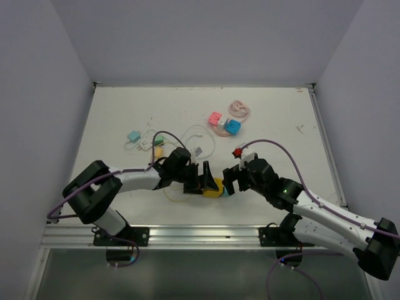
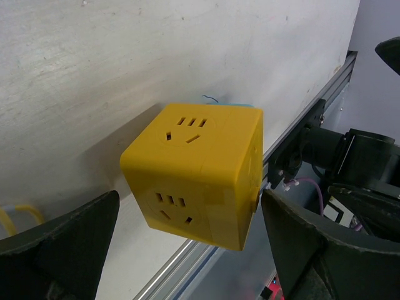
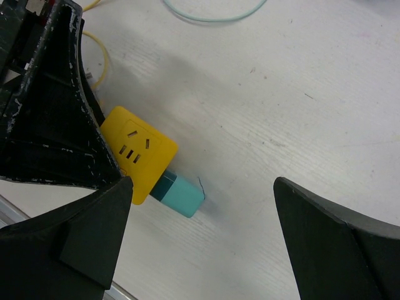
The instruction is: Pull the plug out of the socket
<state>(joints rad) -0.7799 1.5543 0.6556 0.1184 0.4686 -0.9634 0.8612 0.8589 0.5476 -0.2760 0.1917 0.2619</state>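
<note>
Scuffed white tabletop point(image 1: 269, 106); glossy yellow cube socket point(image 2: 194, 169) sits between the wide-open left tool point(image 1: 201, 179), and a smooth teal plug point(image 3: 181, 194), pins hidden, lies before the wide-open right tool point(image 3: 200, 244).

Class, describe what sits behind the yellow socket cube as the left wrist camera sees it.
A teal plug, pushed into the far face of the cube. That camera shows only its top edge; its prongs are hidden inside.

R hand point(image 3: 201, 187) spread wide. Yellow socket point(image 3: 134, 156) on desk point(image 3: 300, 94); teal plug point(image 3: 182, 195) seated in its lower-R face. Yellow cable point(image 3: 99, 50) up-L of socket, teal cable point(image 3: 212, 20) well above.
</note>
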